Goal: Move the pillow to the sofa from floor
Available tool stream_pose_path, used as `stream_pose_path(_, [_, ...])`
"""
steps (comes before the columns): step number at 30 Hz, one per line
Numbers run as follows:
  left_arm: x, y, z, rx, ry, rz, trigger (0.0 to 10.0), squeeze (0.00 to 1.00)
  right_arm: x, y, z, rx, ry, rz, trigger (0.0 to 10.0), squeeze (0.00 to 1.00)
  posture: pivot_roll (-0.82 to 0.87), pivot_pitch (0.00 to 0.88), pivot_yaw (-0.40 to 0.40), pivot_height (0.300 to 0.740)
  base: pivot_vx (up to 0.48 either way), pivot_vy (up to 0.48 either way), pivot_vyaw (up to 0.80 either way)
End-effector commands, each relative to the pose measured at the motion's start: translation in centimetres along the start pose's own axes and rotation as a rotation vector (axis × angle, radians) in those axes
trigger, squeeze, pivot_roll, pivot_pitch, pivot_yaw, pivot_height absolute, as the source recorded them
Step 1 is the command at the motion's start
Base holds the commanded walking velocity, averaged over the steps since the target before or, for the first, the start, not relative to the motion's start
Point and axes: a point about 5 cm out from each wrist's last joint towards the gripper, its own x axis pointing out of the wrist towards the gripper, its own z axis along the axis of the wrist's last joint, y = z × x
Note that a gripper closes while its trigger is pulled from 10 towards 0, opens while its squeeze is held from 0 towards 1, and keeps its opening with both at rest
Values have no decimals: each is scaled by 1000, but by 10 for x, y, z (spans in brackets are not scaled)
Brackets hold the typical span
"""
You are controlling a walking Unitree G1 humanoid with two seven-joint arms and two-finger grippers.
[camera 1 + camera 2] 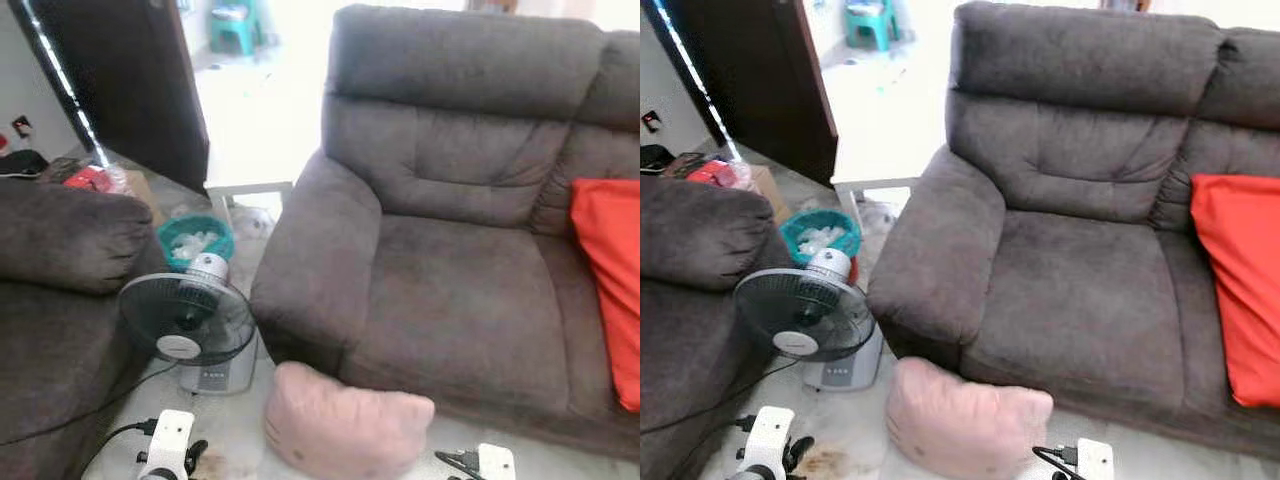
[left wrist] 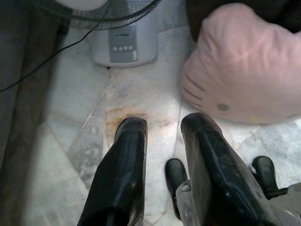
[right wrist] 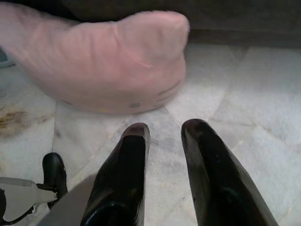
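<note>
Pillow (image 1: pixel 345 425) on floor (image 2: pixel 141 101) before sofa (image 1: pixel 450 290), both claws spread, left claw (image 2: pixel 162 125), right claw (image 3: pixel 164 129)

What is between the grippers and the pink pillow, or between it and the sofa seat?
Nothing visible. Bare floor separates the left gripper and the right gripper from the pink pillow. The sofa seat right behind it is bare; the red cushion sits at its far right.
</note>
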Motion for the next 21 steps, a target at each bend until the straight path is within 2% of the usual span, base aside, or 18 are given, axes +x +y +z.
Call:
stream_pose_path(1, [-2, 1, -5, 2, 19, 6, 10000, 0, 0, 1, -1, -4, 3, -1, 10000, 0, 96, 52, -23, 740, 274, 0, 0])
stream_pose_path(14, [-1, 0, -5, 7, 20, 1, 10000, 0, 0, 0, -2, 2, 9, 2, 10000, 0, 94, 35, -21, 740, 284, 0, 0])
stream_pose_path(21, [-1, 0, -4, -1, 16, -12, 10000, 0, 0, 1, -2, 3, 14, 13, 10000, 0, 98, 44, -25, 740, 78, 0, -737])
